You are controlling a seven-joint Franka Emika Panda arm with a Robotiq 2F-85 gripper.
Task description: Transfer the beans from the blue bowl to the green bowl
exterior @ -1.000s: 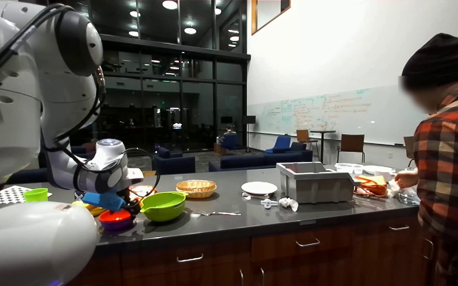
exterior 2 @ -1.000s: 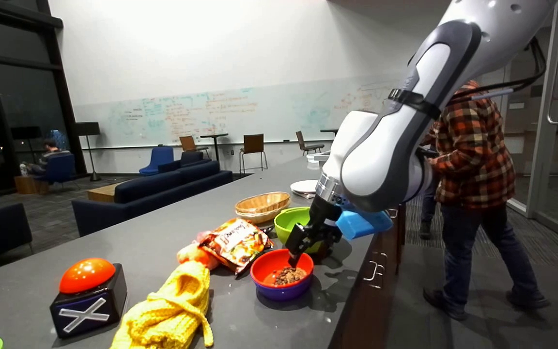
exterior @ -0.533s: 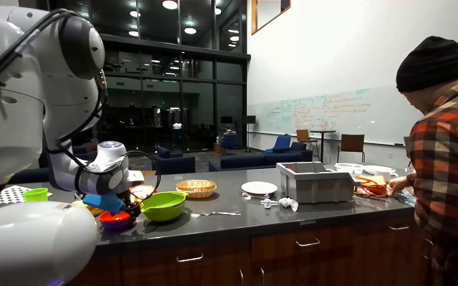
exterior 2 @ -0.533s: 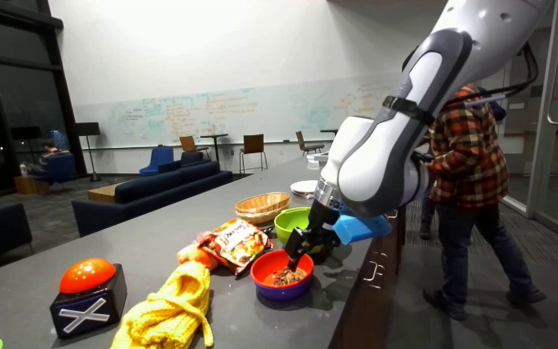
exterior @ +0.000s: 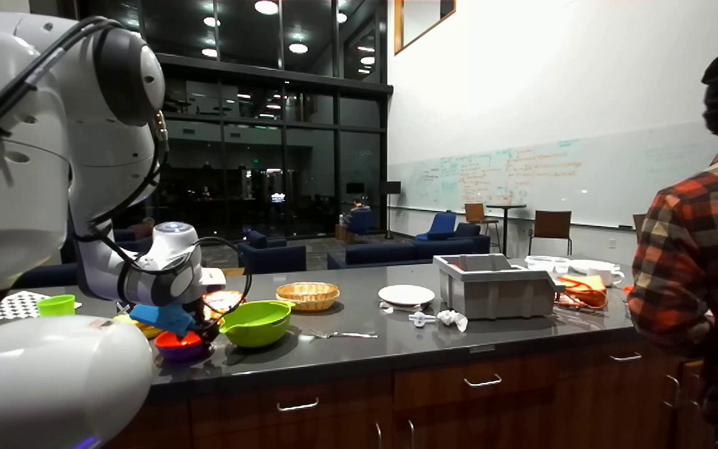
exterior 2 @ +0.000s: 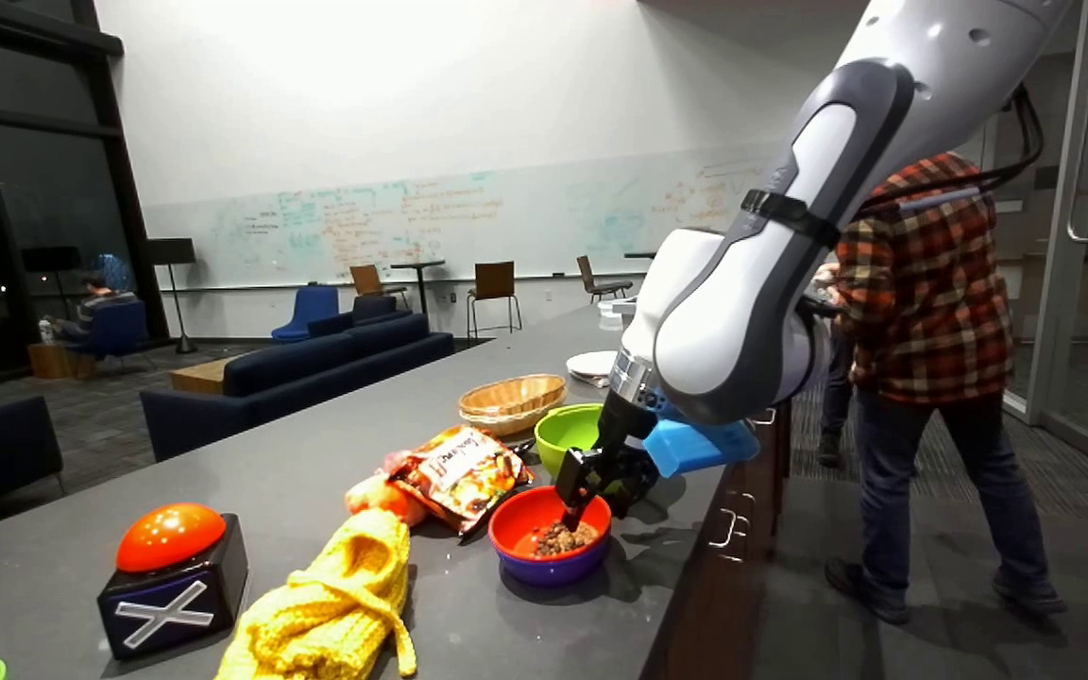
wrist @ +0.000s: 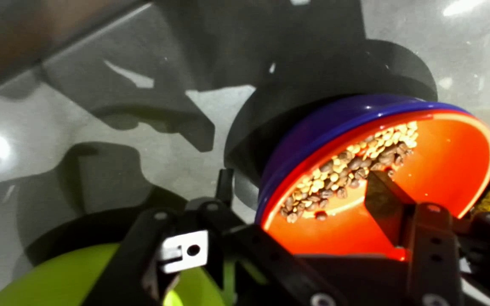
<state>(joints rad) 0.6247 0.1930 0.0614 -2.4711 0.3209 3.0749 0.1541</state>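
I have the black two-finger claw (wrist: 300,180) spread: one tip inside the round blue-purple plastic bowl (wrist: 304,144) with red interior, one outside, rim between them. Small brown and tan beans (wrist: 351,165) lie in that bowl by the inner tip; can't tell if it touches them. Wide lime-green plastic bowl (exterior: 258,327) stands just beside, on the glossy grey counter (exterior: 346,317).

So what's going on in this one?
The robot's open claw straddles the wall of the red-lined blue bowl, perhaps about to grip it; whether it touches can't be told. The bowl stands on the counter with the beans in it, beside the green bowl, so the transfer does not look finished. A person in plaid stands nearby.
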